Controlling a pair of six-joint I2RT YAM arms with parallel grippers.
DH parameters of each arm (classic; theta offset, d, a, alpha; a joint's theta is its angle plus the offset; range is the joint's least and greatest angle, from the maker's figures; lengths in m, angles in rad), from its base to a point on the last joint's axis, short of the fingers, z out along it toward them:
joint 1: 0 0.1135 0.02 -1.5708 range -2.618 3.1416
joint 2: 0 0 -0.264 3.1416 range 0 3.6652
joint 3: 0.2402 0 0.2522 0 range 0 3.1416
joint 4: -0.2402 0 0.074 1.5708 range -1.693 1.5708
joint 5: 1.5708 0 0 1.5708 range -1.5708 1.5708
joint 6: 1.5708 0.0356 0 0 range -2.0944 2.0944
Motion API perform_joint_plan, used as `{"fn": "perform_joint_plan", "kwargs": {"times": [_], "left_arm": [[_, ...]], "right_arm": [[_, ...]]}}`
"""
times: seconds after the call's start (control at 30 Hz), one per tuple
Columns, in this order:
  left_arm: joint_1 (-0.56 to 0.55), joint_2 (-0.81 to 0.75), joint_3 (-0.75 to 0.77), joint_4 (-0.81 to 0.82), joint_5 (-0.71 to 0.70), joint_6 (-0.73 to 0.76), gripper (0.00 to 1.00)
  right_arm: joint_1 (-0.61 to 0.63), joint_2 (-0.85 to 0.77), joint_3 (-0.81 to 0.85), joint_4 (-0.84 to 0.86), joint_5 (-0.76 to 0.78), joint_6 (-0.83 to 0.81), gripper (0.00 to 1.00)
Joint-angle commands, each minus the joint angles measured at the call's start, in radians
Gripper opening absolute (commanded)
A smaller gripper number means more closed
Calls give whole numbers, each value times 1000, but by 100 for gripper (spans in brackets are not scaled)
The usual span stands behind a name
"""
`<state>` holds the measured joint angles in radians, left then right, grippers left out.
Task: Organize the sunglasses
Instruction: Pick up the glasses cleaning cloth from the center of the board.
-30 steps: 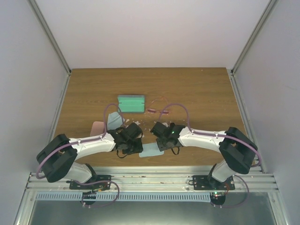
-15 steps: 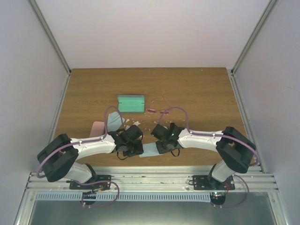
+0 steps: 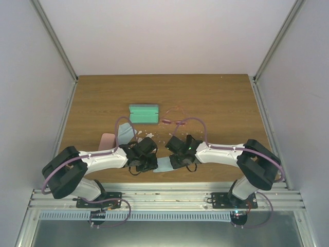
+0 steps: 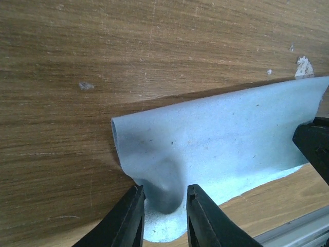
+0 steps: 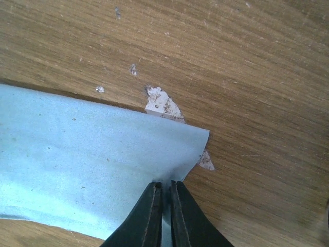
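The pink-framed sunglasses (image 3: 174, 117) lie on the wooden table beside a green case (image 3: 143, 113), well beyond both grippers. Between the grippers lies a light blue cloth (image 3: 163, 165), near the table's front edge. My left gripper (image 4: 164, 193) has its jaws narrowed on a raised pucker of this cloth (image 4: 226, 134), whose left edge curls up off the wood. My right gripper (image 5: 165, 184) is shut on the cloth's (image 5: 77, 164) edge close to a corner. In the top view the left gripper (image 3: 152, 154) and right gripper (image 3: 171, 156) nearly face each other.
A second light blue cloth (image 3: 125, 133) and a pink case (image 3: 107, 140) lie beyond the left arm. White chipped patches (image 5: 163, 104) mark the wood by the cloth corner. The metal rail (image 4: 303, 234) of the near edge runs just below the cloth.
The right jaws have closed onto the cloth's edge. The left jaws have narrowed on the cloth. The right gripper has shifted slightly toward the near edge.
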<state>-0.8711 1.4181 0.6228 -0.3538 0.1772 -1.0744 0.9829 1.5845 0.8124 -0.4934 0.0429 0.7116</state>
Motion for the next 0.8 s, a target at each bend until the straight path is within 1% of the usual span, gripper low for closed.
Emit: {"fn": "perform_joint_plan", "kwargs": {"times": [0.0, 0.07, 0.2, 0.27, 0.37, 0.5, 0.6, 0.7, 0.77], "left_arm": [[-11, 36, -22, -37, -32, -16, 25], [-11, 33, -22, -46, -43, -21, 23], [-11, 25, -24, -47, -54, -23, 16], [-11, 28, -24, -39, -53, -23, 14], [-11, 37, -23, -24, -43, -22, 14], [-11, 45, -18, -10, -40, -23, 17], [-11, 54, -12, -9, -41, -21, 16], [-11, 60, -10, -11, -45, -19, 12], [-11, 62, -4, -14, -50, -14, 6]], "right_arm": [[13, 43, -41, -22, -39, 7, 4], [13, 42, -43, -23, -34, 11, 1], [13, 42, -43, -21, -26, 15, 0], [13, 37, -45, -17, -23, 15, 1], [13, 31, -46, -3, -32, 11, 1], [13, 33, -49, 9, -39, 9, 0], [13, 35, -53, 15, -39, 9, 1], [13, 34, -53, 19, -39, 9, 1], [13, 31, -51, 21, -39, 9, 0]]}}
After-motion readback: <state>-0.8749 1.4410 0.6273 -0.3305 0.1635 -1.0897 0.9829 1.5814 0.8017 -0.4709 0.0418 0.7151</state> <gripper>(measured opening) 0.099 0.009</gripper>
